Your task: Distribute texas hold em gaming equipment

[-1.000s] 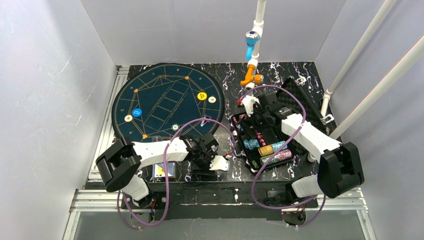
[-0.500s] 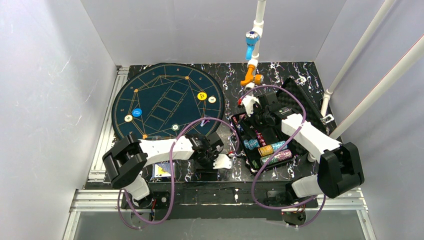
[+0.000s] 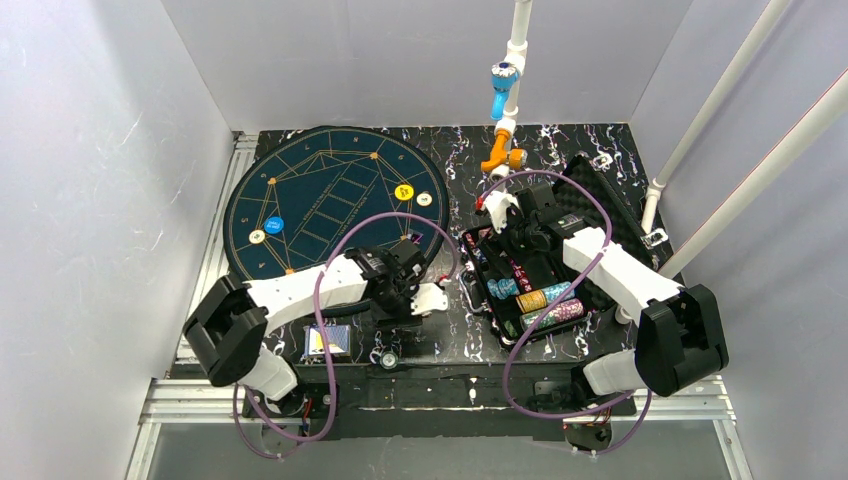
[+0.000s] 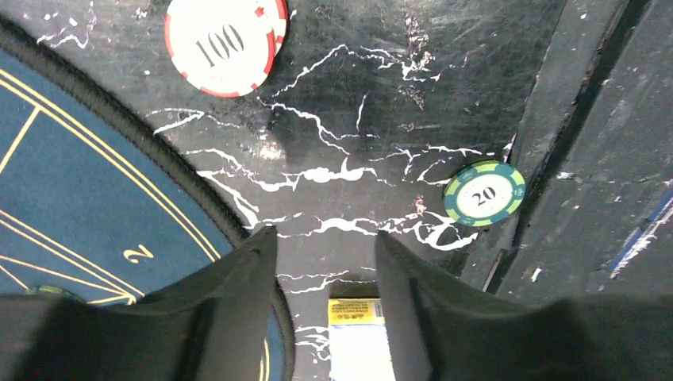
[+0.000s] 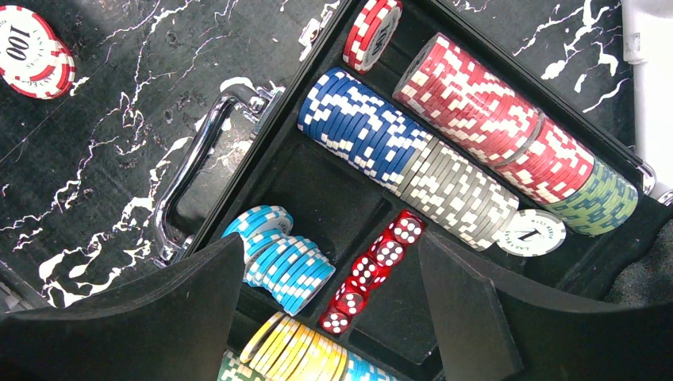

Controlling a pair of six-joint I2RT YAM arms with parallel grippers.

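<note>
Left gripper (image 4: 324, 242) ajar — green-edged chip (image 4: 484, 193) reads 20; flat.

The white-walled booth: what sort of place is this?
Probably a robotics lab test cell, not a card room: bare white walls, a left arm and right arm bolted at the table edge, plus a poker mat and chip case.

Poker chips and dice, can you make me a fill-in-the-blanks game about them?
In the left wrist view, the green-edged chip has the number ___ printed on it.
The red-edged chip near it has the number ___ printed on it.
The dice lying in the case are the colour ___.
Missing words: 20; 100; red.
</note>
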